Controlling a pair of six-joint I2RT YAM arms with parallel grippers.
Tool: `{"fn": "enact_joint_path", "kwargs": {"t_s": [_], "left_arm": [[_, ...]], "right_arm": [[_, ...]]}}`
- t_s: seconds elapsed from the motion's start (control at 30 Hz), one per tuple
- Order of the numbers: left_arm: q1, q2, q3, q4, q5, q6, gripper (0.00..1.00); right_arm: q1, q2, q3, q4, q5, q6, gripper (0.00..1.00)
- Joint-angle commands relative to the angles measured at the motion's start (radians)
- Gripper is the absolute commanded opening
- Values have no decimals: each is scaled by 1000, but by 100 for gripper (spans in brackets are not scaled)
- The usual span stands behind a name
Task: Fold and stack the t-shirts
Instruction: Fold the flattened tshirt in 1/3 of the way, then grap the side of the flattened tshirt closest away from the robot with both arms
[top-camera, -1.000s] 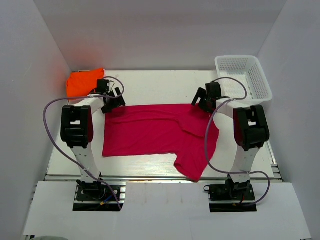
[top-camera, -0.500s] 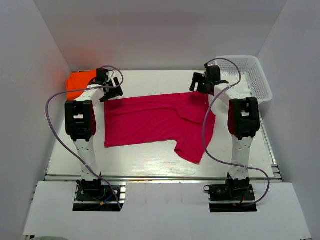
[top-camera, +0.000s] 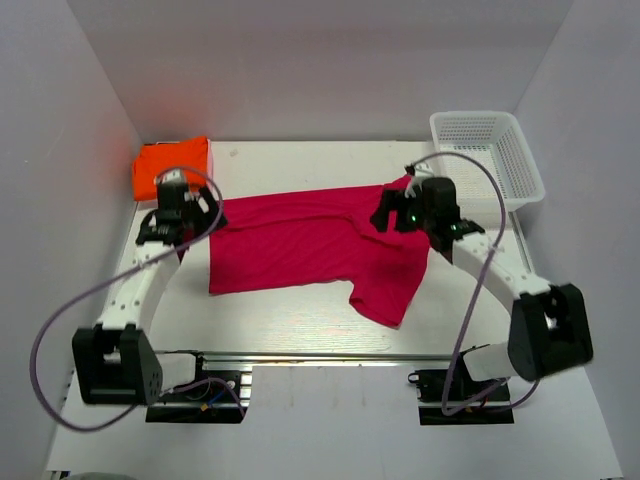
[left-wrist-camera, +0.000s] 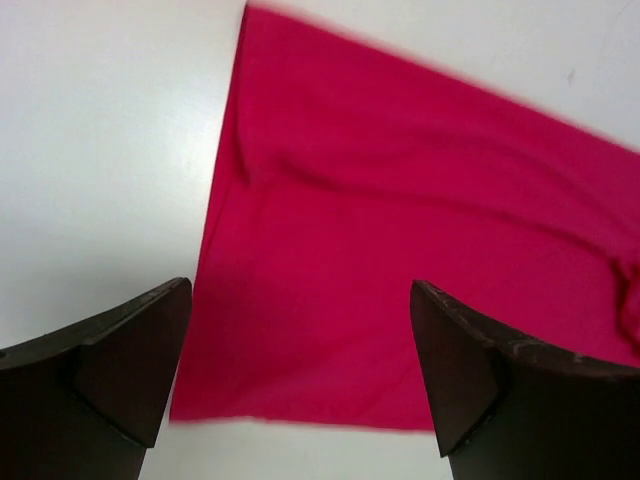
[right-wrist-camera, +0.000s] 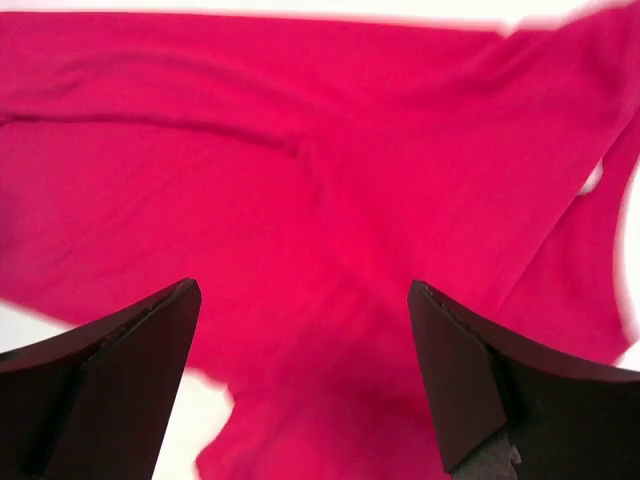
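Nothing readable anywhere, honestly; no text, logo, label or number I can make out on the plain magenta-pink cloth t-shirt (top-camera: 300, 245) or anything else

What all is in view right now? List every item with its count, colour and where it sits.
Pink t-shirt: one, magenta-pink, spread flat on the middle of the table, one sleeve hanging toward the near edge.
Orange t-shirt: one, bright orange, folded, far left corner.
Basket: one, white plastic mesh, far right corner.
Table: one, white, under everything.
Left arm: one, white and black, purple cable, left side.
Right arm: one, white and black, purple cable, right side.
Left pincer: one, dark, open, over the pink t-shirt's left edge.
Right pincer: one, dark, open, over the pink t-shirt's right part.
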Motion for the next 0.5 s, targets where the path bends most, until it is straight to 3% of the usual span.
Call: {"fn": "enact_joint_path", "kwargs": {"t_s": [0.0,0.17,0.33,0.47], "left_arm": [[-3,-155,-239,-17,17,-100,100],[-12,-351,-485,-22,29,-191,100],[8,-361,-536,-22,-29,-228,100],[8,-312,-536,-12,-54,-237,92]], "right_arm": [[-5,-161,-247,118,-20,117,90],[1,-397,-413,105,-37,218,90],[1,-526,-525,44,-61,236,90],[3,-548,-567,-32,-80,246,90]]}}
